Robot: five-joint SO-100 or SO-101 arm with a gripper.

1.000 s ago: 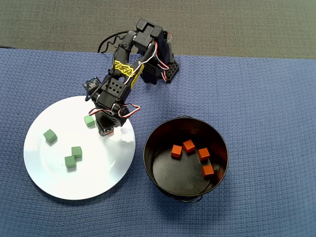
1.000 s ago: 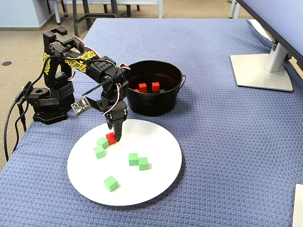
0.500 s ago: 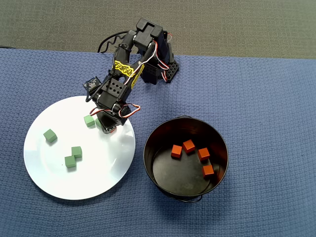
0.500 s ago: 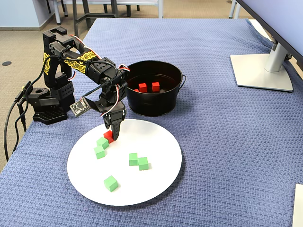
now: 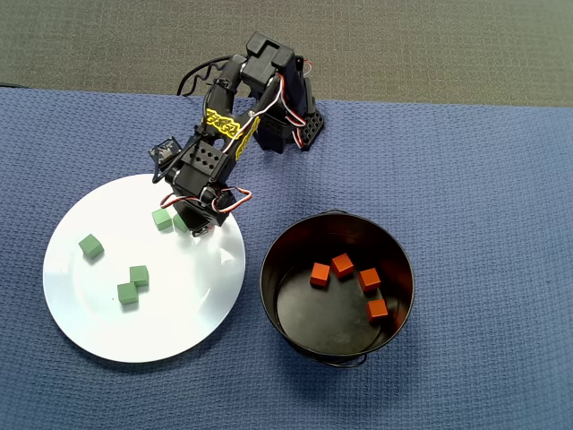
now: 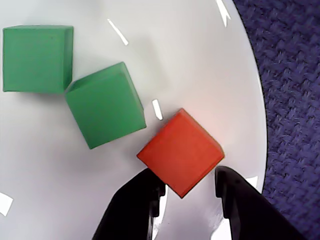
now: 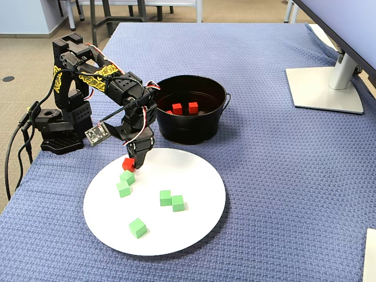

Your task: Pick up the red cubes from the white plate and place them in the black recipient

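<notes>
Nearest in the fixed view, five green cubes are seen lying on the white plate, two of them touching. At the plate's far left edge, a red cube lies at the tips of the pincer, which is almost shut but not holding it; in the wrist view the cube is seen beyond the tips of the two dark fingers, just beside a green cube, inside the plate's rim. Behind the plate, the black pot is set on the blue cloth of the counter. Four red cubes are shown lying on its bottom in the overhead view. The arm's base is mounted at the counter's far left edge.
</notes>
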